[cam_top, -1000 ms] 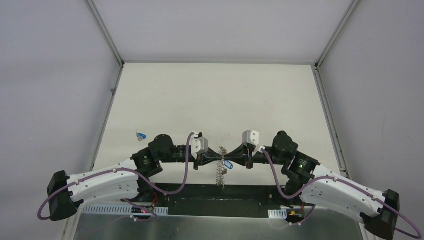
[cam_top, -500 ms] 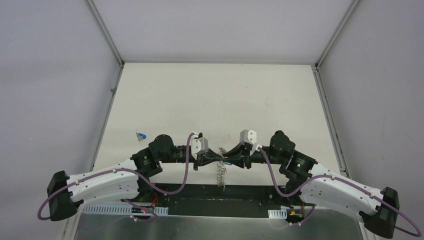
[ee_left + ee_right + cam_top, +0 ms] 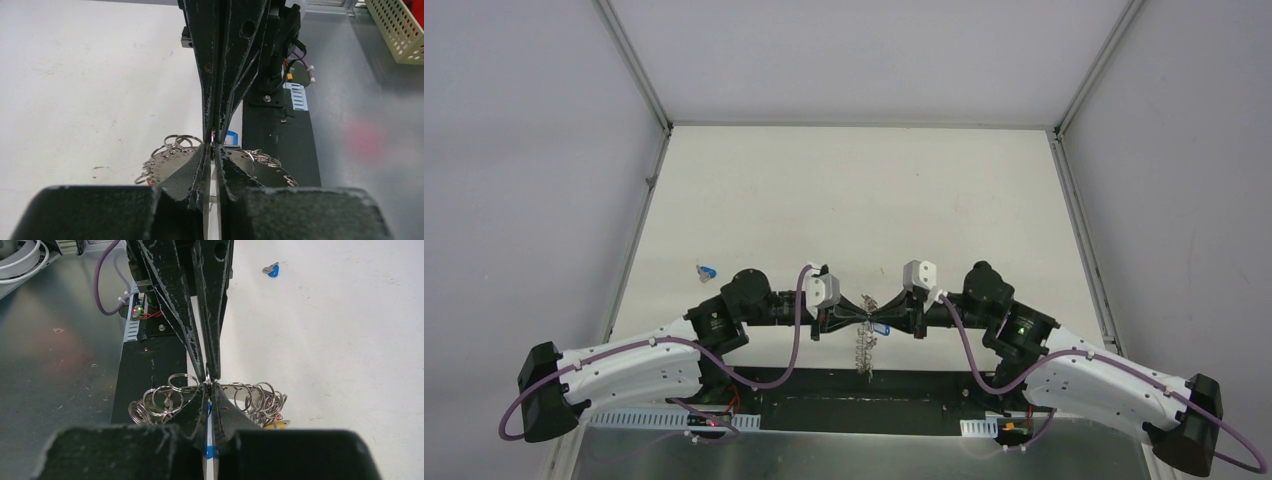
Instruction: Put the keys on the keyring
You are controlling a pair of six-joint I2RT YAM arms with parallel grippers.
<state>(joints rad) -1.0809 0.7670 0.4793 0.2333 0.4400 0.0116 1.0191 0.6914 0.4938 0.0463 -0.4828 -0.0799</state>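
Right wrist, not left, shows a loose blue key (image 3: 271,271); left tool (image 3: 212,150) and right tool (image 3: 209,387) are pinched closed.

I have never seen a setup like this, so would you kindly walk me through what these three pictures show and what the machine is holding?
These are two robot arms bolted at the near edge of a white table. The wide picture comes from a fixed camera above and behind them; the other two come from a camera on each wrist, looking along its own fingers. The left end effector and right end effector are both shut and meet tip to tip above the table. The keyring, a metal ring edged with small wire loops, hangs from that meeting point; the right one seems to pinch it, while what the left pinches, if anything, is too small to tell. One blue-tagged key lies alone on the table, to the left.
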